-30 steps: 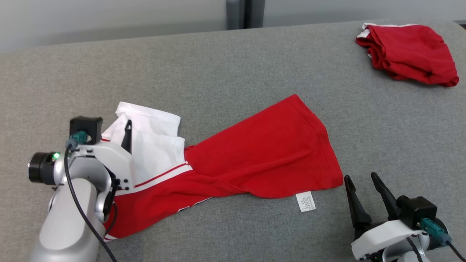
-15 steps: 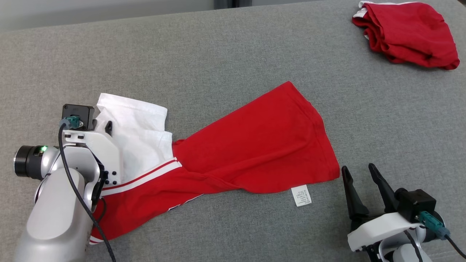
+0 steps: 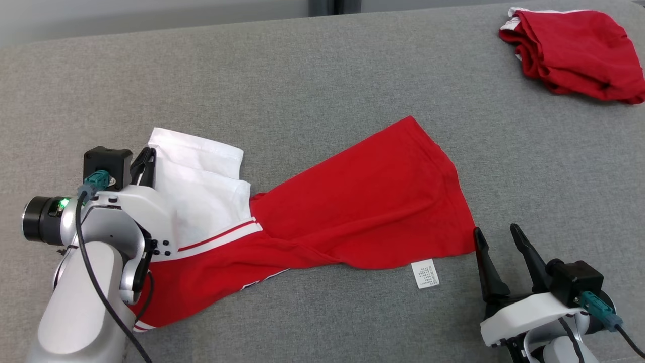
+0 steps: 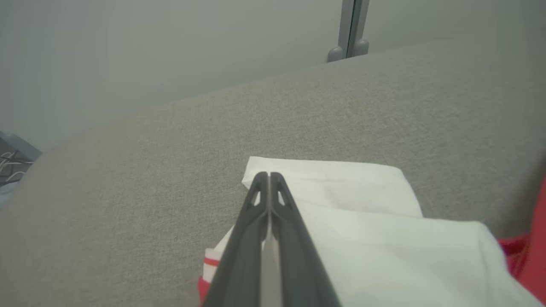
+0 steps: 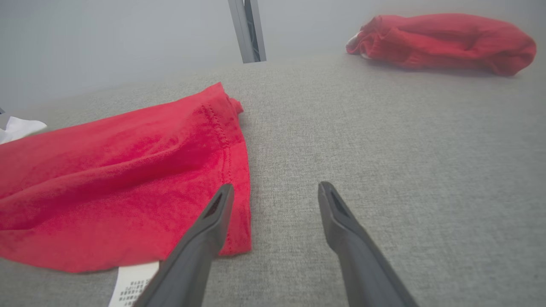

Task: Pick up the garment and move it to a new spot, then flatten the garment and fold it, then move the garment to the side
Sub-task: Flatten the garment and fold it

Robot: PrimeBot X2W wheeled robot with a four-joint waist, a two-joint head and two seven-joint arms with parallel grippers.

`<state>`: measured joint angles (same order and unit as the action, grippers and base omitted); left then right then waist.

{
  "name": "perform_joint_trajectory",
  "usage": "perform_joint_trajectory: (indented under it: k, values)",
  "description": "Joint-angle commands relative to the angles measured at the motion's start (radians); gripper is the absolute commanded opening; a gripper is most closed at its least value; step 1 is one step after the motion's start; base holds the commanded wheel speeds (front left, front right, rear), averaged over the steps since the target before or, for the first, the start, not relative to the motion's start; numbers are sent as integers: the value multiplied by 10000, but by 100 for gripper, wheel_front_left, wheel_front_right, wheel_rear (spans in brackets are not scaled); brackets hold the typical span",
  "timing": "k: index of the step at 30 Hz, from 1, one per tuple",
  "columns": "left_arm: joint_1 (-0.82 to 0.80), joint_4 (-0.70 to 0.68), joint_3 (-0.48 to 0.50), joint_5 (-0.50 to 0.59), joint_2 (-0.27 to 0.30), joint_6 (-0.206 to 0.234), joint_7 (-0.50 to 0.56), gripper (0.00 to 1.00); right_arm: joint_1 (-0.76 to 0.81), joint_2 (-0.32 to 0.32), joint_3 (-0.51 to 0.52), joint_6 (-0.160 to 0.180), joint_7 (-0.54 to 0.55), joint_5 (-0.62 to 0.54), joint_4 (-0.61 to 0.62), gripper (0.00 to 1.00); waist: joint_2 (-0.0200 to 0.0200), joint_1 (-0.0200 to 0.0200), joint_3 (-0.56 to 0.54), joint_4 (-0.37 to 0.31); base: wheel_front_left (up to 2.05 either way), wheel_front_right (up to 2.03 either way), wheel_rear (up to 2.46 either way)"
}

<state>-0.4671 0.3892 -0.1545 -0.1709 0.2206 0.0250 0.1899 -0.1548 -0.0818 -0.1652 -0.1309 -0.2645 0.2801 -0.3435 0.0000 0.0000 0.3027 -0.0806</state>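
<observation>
The garment [image 3: 363, 201] is a red shirt with a white sleeve [image 3: 201, 186] and red-and-white trim, lying stretched across the grey padded surface. My left gripper [image 3: 146, 157] sits at the sleeve's far left corner. In the left wrist view the left gripper [image 4: 268, 175] is shut, its fingers pressed together over the white sleeve [image 4: 362, 213] with a sliver of white cloth between them. My right gripper [image 3: 496, 230] stands open just right of the red hem. In the right wrist view the right gripper [image 5: 276, 186] has only grey surface between its fingers, beside the garment [image 5: 128, 170].
A second red garment [image 3: 574, 53] lies bunched at the far right corner, also seen as a red heap [image 5: 443, 40]. A white care label [image 3: 425, 274] sticks out below the hem. The grey padded surface [image 3: 302, 75] ends at a pale wall behind.
My left gripper has gone from open to shut over the white sleeve's corner. The head camera shifted slightly. The right gripper has stayed open in the same place.
</observation>
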Motion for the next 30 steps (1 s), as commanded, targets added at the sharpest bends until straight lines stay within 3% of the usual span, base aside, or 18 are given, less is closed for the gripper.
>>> perform_joint_trajectory:
  k: [1,11,20,21,22,23,30]
  values:
    - [133,-149,44,-62,56,43,-106,0,1,-22,34,2,-10,-61,-8,100,0,0,-38,45,0,0,0]
    - [1753,-2891,665,-983,-25,-55,-1591,0,55,-220,-259,2,-10,349,-439,100,0,0,-265,476,0,0,0]
    - [2770,-4012,794,-1381,-171,16,-1807,0,-287,-579,-973,0,-7,749,-1502,100,0,0,-388,827,0,0,0]
    - [2811,-4045,773,-1385,-178,21,-1806,0,-321,-629,-1081,0,-2,764,-1568,89,0,0,-399,854,0,0,0]
    - [2841,-4073,749,-1387,-189,25,-1826,0,-364,-677,-1188,0,2,773,-1602,37,0,0,-406,876,0,0,0]
    - [2849,-4100,731,-1371,-187,25,-1852,0,-367,-702,-1228,0,2,811,-1600,3,0,0,-409,892,0,0,0]
    - [2637,-4601,800,-1156,-31,-6,-2709,0,-298,-816,-883,2,-10,1098,-801,0,0,0,-443,797,0,0,0]
